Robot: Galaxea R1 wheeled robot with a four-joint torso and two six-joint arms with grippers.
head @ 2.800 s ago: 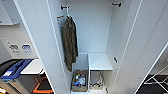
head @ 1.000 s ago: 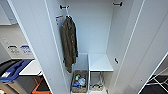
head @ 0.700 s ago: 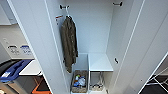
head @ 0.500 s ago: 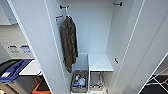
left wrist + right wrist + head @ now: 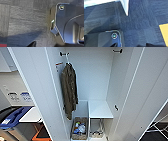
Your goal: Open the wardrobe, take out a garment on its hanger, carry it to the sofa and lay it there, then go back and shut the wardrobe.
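Head view: the wardrobe (image 5: pixel 100 84) stands open with both doors swung wide. 1 olive-green garment (image 5: pixel 69 92) hangs from the rail. The orange garment cannot be located here.

Left wrist view: grey carpet (image 5: pixel 25 22); finger state cannot be told.

Right wrist view: carpet, a white door edge (image 5: pixel 125 7); finger state cannot be told. Risk: either low arm could clip a door.

wardrobe (image 5: pixel 100 84) doors cut off

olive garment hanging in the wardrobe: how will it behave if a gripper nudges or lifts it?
The olive garment hangs in long limp folds, so it is probably floppy. It hangs from a white hanger on the rail, so a nudge would likely swing it. Lifted by the hook, it should come away with the hanger.
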